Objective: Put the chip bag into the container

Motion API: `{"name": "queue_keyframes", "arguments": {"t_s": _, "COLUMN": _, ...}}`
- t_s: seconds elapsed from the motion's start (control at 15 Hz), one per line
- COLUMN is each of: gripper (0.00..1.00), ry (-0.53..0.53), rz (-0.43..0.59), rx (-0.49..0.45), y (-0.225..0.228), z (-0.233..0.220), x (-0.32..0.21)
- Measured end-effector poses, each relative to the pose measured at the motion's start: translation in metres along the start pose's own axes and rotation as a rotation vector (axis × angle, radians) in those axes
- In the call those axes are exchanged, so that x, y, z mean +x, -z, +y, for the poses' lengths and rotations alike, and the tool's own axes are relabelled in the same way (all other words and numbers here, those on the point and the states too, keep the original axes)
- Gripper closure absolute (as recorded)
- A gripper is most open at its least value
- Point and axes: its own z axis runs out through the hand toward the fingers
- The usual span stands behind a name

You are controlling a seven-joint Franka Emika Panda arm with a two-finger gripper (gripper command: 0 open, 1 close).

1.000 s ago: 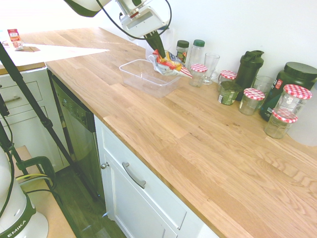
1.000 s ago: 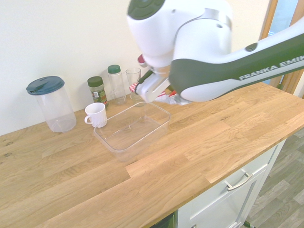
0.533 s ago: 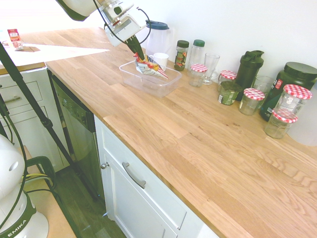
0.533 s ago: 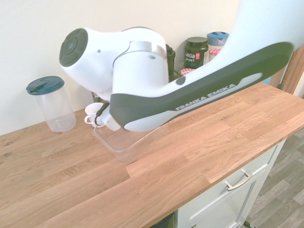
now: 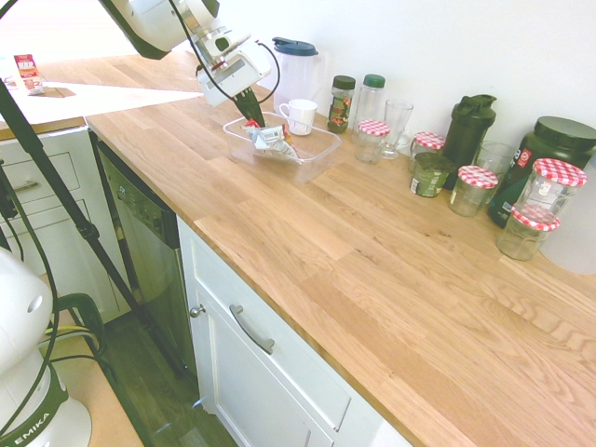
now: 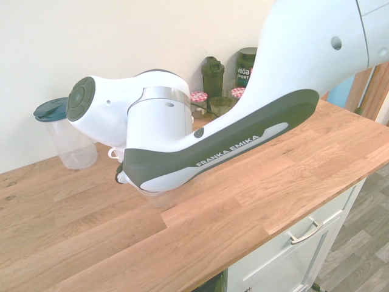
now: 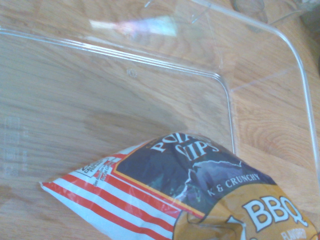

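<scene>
Chip bag held low inside the tub, not yet let go.

The pincer (image 5: pixel 253 120) is clamped on the chip bag (image 5: pixel 270 140), which hangs within the walls of the clear container (image 5: pixel 315 158) on the worktop (image 5: pixel 372 251); only the release is left, as I judge. A white mug (image 5: pixel 301 115) and a lidded pitcher (image 5: pixel 300 67) stand just behind, clear of the way.
</scene>
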Motion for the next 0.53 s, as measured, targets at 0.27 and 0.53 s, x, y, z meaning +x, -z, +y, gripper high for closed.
{"name": "queue_keyframes", "arguments": {"t_s": 0.27, "gripper": 0.0, "ry": -0.015, "rz": -0.003, "rx": 0.002, "y": 0.003, "z": 0.004, "x": 0.006}}
{"name": "queue_keyframes", "arguments": {"t_s": 0.53, "gripper": 0.0, "ry": -0.057, "rz": -0.029, "rx": 0.056, "y": 0.036, "z": 0.02, "x": 0.02}}
